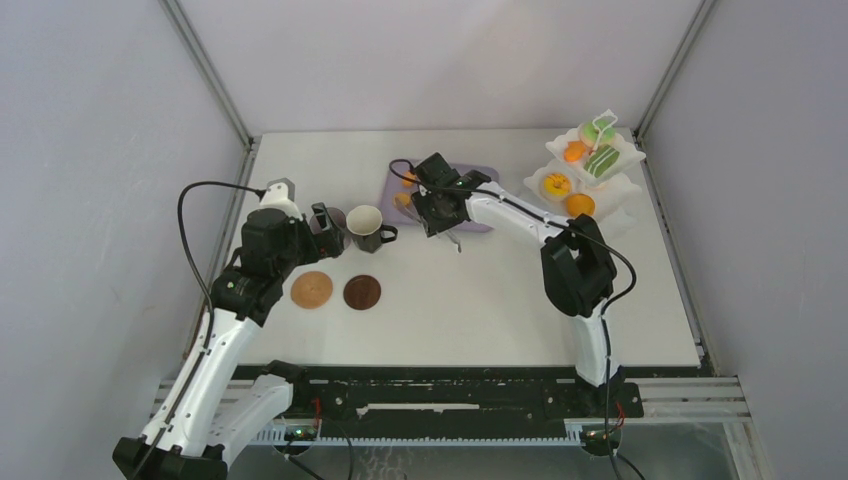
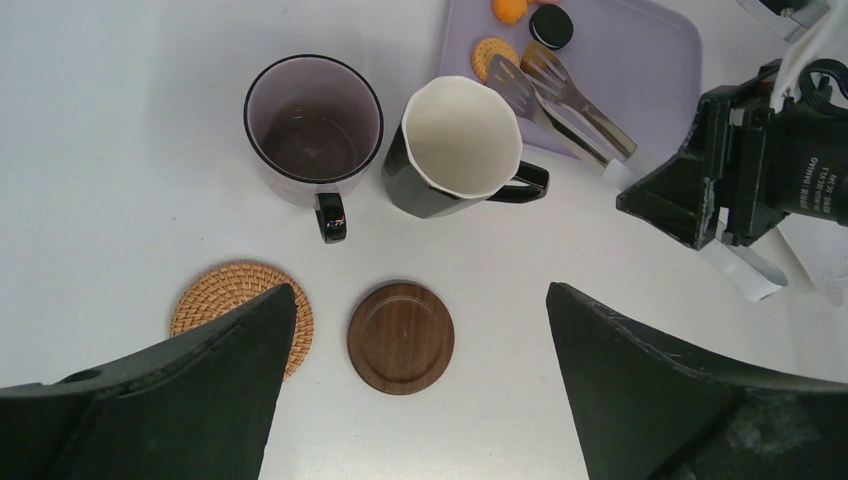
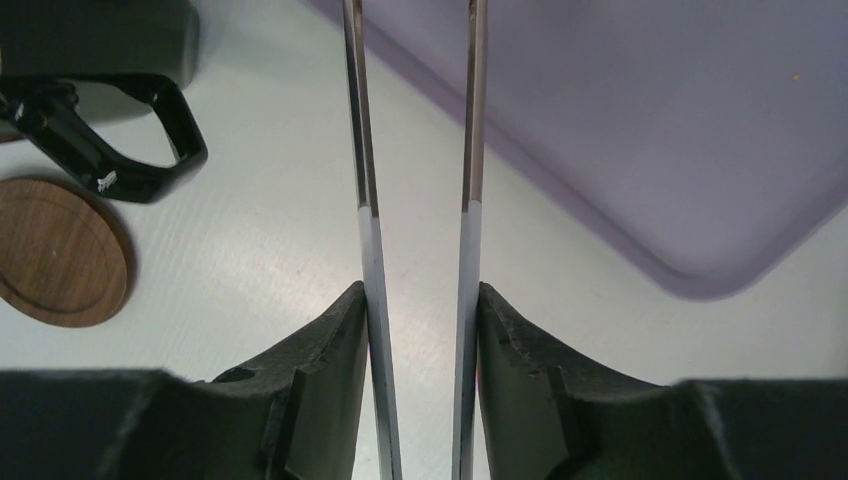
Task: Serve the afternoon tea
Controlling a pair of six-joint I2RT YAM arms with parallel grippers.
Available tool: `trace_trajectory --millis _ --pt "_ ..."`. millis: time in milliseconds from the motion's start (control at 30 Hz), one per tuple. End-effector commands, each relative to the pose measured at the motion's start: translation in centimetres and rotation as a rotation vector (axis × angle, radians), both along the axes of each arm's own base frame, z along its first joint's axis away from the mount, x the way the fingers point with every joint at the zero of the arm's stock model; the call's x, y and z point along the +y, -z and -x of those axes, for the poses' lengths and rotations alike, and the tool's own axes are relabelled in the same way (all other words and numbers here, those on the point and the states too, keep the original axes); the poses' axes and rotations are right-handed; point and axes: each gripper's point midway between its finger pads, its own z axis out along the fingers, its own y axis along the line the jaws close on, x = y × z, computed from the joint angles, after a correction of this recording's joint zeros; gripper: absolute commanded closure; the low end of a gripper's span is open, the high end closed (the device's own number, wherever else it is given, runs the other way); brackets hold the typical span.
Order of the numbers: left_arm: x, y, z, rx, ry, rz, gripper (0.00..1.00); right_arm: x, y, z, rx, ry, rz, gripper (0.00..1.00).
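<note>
The mauve mug (image 2: pixel 314 130) and the dark mug with a white inside (image 2: pixel 460 140) stand side by side behind a woven coaster (image 2: pixel 225 295) and a wooden coaster (image 2: pixel 401 337). My left gripper (image 2: pixel 420 330) is open and empty, hovering above the coasters; in the top view it (image 1: pixel 324 226) is beside the mugs. My right gripper (image 3: pixel 420 300) is shut on the long tongs (image 3: pixel 366 200), whose heads (image 2: pixel 545 88) rest over the lilac tray (image 2: pixel 640 60) near a few small sweets (image 2: pixel 492 55). The white three-tier stand (image 1: pixel 615 150) at the back right holds several sweets.
The right arm (image 1: pixel 575 265) reaches from the near right across to the tray (image 1: pixel 480 172). Grey walls and frame posts close in the table on three sides. The dark mug's handle (image 3: pixel 110 140) lies close to the left of the tongs.
</note>
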Motion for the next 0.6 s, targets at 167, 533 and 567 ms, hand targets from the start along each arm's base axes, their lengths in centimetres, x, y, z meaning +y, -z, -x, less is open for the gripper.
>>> trace_trajectory --millis 167,533,567 --pt "0.3 -3.0 -0.5 -0.078 -0.019 0.014 0.0 2.0 -2.0 -2.3 -0.063 0.007 -0.034 0.49" --pt "0.3 -3.1 -0.5 -0.076 -0.016 0.009 0.0 2.8 -1.3 -3.6 -0.071 0.008 -0.018 0.48" --pt "0.3 -3.0 -0.5 -0.075 -0.015 0.008 0.0 2.8 -1.3 -3.6 -0.072 0.008 -0.016 0.49"
